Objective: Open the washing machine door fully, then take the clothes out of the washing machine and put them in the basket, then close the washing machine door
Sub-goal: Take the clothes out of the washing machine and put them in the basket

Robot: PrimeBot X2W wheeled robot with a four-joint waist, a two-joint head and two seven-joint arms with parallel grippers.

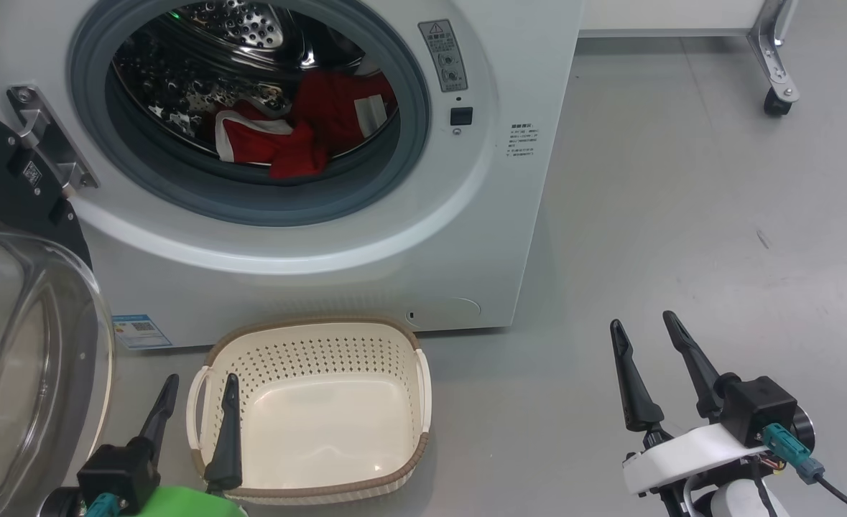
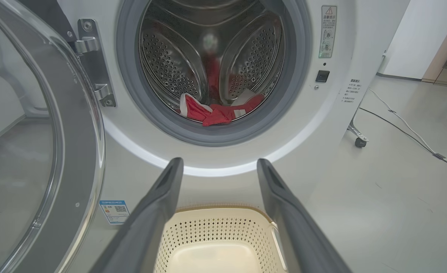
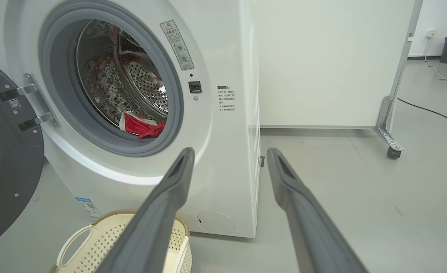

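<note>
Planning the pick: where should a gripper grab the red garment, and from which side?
Probably the clothes at their bunched front fold, lying low just behind the gasket. Come straight through the open front, fingers angled down: that raised lump sits nearest the opening.

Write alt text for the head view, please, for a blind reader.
A white washer stands with its door open at left and red clothes in the drum. An empty basket sits on the floor before it; the left pincer and right pincer are open below.
</note>
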